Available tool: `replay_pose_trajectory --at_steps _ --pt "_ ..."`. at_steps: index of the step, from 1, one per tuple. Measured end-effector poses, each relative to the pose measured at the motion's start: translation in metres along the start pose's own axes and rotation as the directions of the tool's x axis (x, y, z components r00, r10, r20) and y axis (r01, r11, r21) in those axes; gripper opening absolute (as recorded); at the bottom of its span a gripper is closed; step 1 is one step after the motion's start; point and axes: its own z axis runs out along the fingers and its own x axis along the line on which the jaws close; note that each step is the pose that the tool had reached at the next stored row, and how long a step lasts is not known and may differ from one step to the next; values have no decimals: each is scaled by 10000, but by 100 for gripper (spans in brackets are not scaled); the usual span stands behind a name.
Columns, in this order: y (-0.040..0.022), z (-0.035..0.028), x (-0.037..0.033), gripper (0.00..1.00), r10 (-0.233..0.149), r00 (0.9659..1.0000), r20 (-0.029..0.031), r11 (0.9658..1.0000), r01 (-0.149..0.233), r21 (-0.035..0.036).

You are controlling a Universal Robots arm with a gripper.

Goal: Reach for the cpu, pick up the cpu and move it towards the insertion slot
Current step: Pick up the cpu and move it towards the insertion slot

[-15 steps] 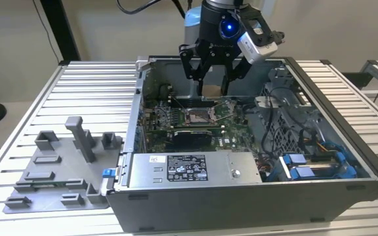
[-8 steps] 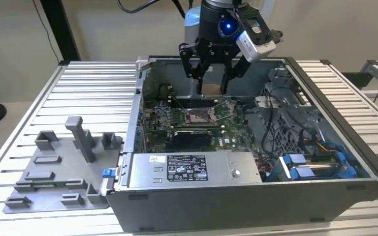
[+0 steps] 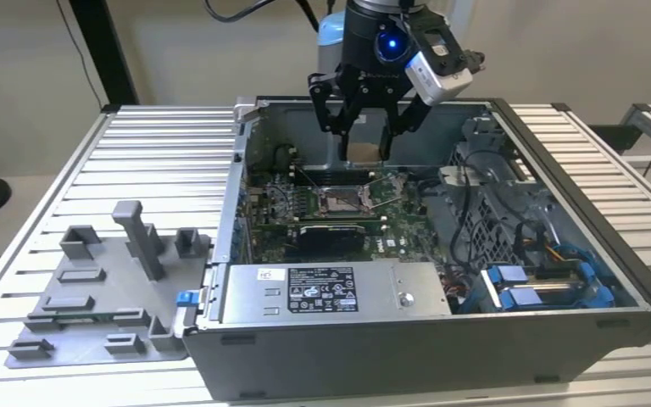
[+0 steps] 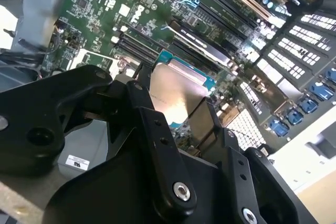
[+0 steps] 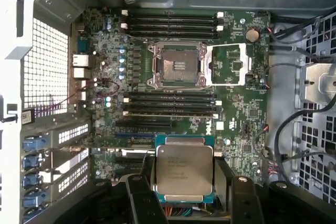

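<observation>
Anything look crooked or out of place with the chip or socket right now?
Nothing stands out. The end effector holds the cpu square and level above the board, and the insertion slot sits open and empty, its cover plate folded aside.

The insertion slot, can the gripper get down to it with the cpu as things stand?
Probably yes: the gripper holds the cpu above the board, and the insertion slot lies open, nothing over it.
</observation>
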Motion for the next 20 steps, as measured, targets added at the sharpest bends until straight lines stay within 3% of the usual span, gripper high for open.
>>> replay_pose_trajectory --at_steps 20 --pt "28 27 -34 0 1 10000 0 10000 -1 0"
